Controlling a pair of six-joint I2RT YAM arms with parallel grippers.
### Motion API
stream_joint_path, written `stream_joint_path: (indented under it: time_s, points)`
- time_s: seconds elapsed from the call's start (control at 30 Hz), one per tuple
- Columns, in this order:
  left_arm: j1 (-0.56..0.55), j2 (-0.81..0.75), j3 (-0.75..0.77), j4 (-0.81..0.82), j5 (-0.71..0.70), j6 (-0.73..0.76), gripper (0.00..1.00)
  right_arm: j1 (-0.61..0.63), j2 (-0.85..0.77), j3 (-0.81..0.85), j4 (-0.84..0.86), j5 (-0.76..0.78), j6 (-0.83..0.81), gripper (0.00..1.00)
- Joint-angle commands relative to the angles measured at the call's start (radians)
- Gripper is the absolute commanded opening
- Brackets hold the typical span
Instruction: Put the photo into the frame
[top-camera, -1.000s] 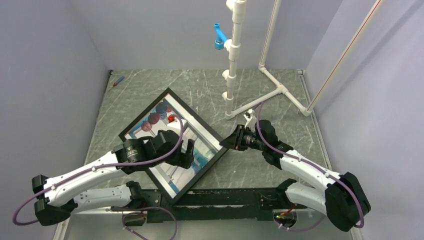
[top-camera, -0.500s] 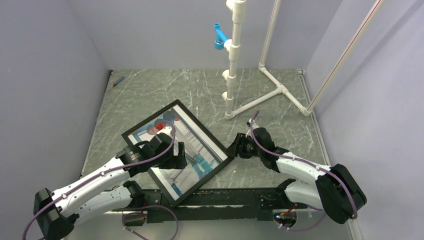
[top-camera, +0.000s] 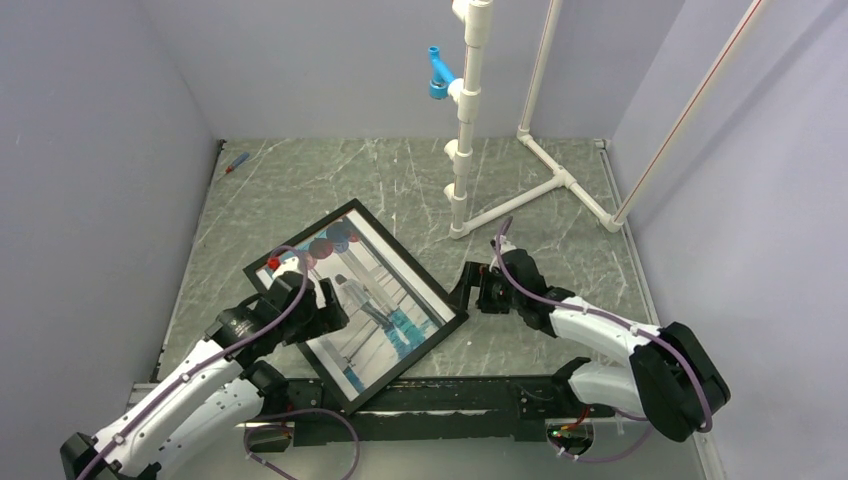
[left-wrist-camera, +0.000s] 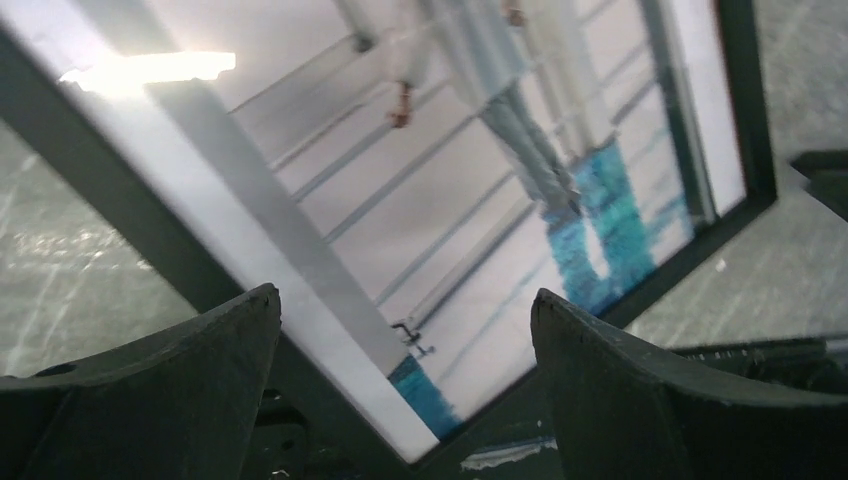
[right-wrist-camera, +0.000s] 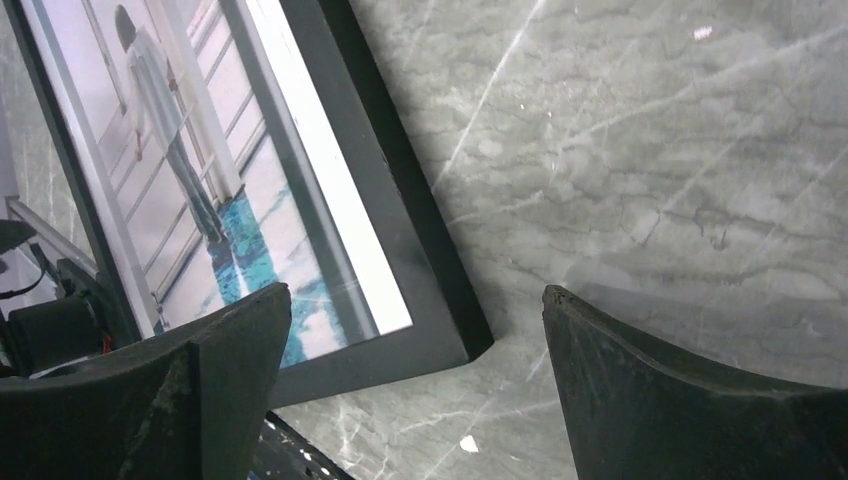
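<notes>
The black frame (top-camera: 409, 260) lies on the marble table as a diamond, and the photo (top-camera: 375, 300) of a figure in a white-and-blue corridor shows inside it. My left gripper (top-camera: 322, 303) hovers open over the frame's left part. In the left wrist view its fingers straddle the photo (left-wrist-camera: 450, 180) and the dark rail (left-wrist-camera: 130, 215) without touching. My right gripper (top-camera: 468, 292) stands open just off the frame's right corner. In the right wrist view that corner (right-wrist-camera: 470, 345) rests on the table between the spread fingers, apart from both.
A white pipe stand (top-camera: 462, 150) with a blue fitting (top-camera: 438, 75) rises behind the frame, its base pipes (top-camera: 560, 180) spreading to the right. A small red-and-blue tool (top-camera: 236, 161) lies in the far left corner. A black mounting rail (top-camera: 450, 395) runs along the near edge.
The right gripper has opened and let go of the frame's right corner, and the frame has settled lower. The left arm has drawn back to the left.
</notes>
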Motion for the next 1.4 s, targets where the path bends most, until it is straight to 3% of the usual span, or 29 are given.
stream_joint_path:
  time_s: [0.0, 0.37, 0.63, 0.97, 1.37]
  points:
    - [0.055, -0.034, -0.043, -0.085, -0.074, -0.107, 0.96, -0.005, 0.038, 0.091, -0.039, 0.002, -0.041, 0.97]
    - [0.287, 0.045, -0.131, 0.005, -0.014, -0.089, 0.92, -0.002, 0.192, 0.193, -0.093, -0.094, -0.068, 0.97]
    - [0.336, 0.143, -0.154, 0.17, 0.065, -0.011, 0.91, 0.035, 0.238, 0.198, -0.074, -0.168, -0.061, 0.94]
    - [0.381, 0.421, -0.039, 0.367, 0.159, 0.133, 0.94, 0.081, 0.21, 0.178, -0.074, -0.187, -0.023, 0.94]
    - [0.392, 0.729, 0.186, 0.471, 0.252, 0.266, 0.96, 0.112, 0.215, 0.172, -0.061, -0.19, 0.01, 0.94]
